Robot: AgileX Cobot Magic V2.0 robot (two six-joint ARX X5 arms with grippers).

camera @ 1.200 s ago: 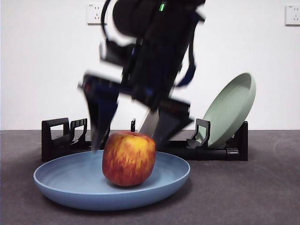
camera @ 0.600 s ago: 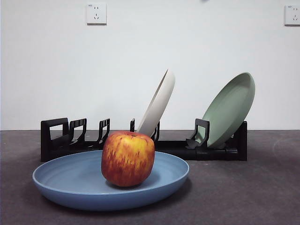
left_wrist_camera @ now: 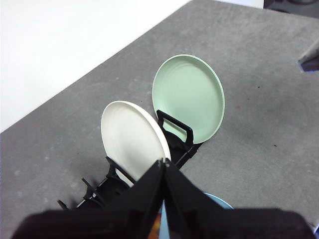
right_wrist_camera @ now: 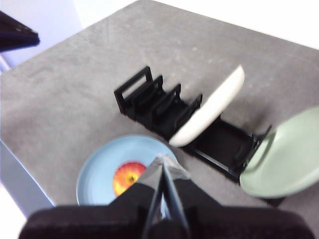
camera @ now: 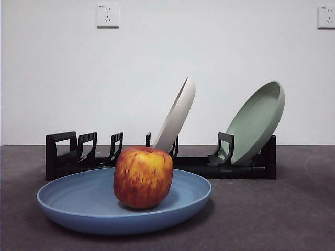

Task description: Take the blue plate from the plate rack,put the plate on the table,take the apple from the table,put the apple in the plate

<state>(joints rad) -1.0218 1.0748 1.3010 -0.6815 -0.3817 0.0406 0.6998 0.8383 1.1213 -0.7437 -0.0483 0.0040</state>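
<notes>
The round red-and-yellow apple (camera: 143, 177) sits upright, dimple up, in the shallow light-blue plate (camera: 68, 201); the scene is unchanged from half a second earlier. Left gripper (left_wrist_camera: 163, 165) and right gripper (right_wrist_camera: 163, 164) are both closed, empty.

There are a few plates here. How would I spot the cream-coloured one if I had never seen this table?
Look for the long black plate rack standing at the back of the dark grey table. Two plates lean in it; the cream-white plate stands near the rack's middle. Its neighbour at the rack's end is the sage-green plate, and the blue plate lies flat in front, holding the apple.

Bright, even light; front view sharp, right wrist view blurred, soft shadow under the blue plate (camera: 124, 201).
</notes>
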